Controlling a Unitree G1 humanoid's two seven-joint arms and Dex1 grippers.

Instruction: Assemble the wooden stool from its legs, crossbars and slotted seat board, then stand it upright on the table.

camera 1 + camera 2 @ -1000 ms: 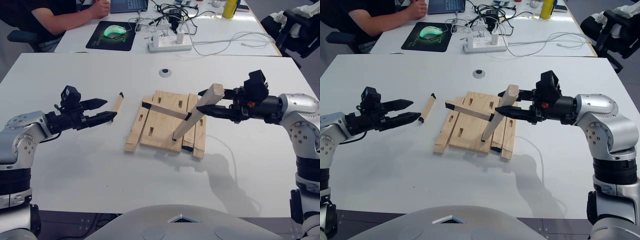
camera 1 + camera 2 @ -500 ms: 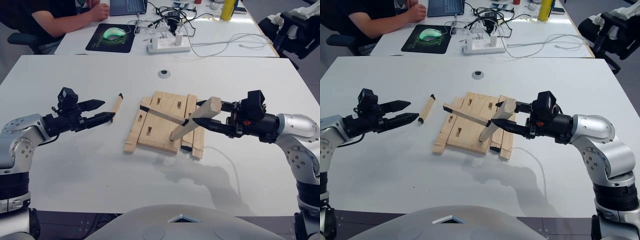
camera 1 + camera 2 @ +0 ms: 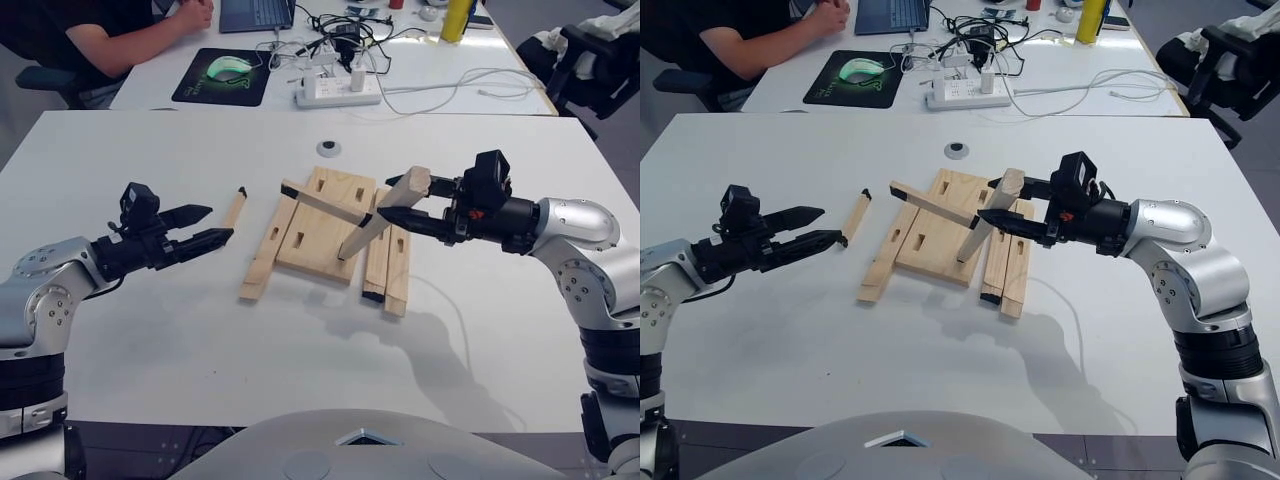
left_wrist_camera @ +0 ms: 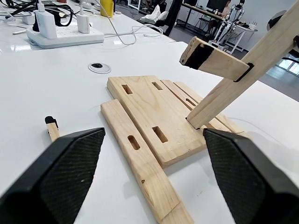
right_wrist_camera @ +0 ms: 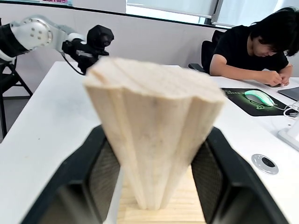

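Right hand (image 3: pixel 395 200) clenched on leg (image 3: pixel 365 232) with attached crossbar (image 3: pixel 318 201), tipped steeper than 0.5 s ago; its foot touches the seat board (image 3: pixel 315 235). Left hand (image 3: pixel 215 224) released, empty, left of the seat board. Slot seating likely next.

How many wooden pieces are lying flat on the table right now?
5: the slotted board, one slat on its left, two slats on its right, a short stick near the left pincer. More may hide underneath.

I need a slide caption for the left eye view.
Right end effector holds a tilted leg with crossbar over the seat board.
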